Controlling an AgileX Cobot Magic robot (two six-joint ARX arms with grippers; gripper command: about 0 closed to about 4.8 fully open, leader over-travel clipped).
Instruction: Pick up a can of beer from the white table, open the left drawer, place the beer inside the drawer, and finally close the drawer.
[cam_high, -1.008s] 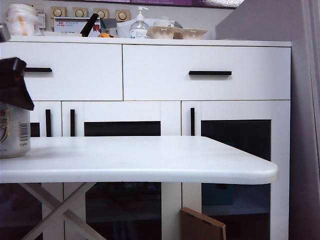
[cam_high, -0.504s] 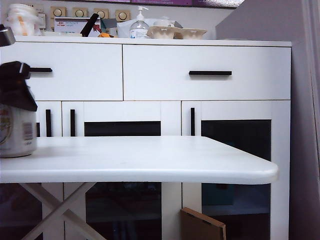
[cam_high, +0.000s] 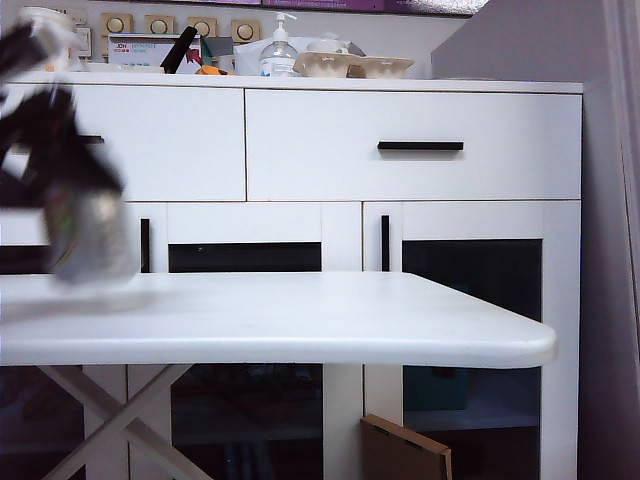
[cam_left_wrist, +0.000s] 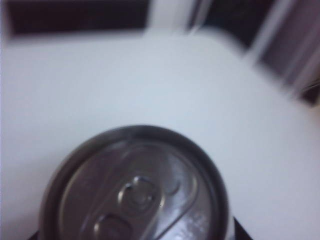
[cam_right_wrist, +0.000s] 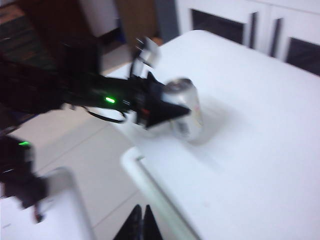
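A clear pump bottle (cam_high: 278, 47) and beige bowls (cam_high: 352, 65) stand on the cabinet top, a wider right drawer (cam_high: 413, 145) below, brown cardboard (cam_high: 405, 452) near the floor.

No text can be read. The box (cam_high: 150, 50) on the cabinet top (cam_high: 300, 84) carries red and dark print, too small to make out. The can (cam_high: 88, 232) shows a blurred label in the exterior view, and faint embossing on its lid in the left wrist view stays illegible.
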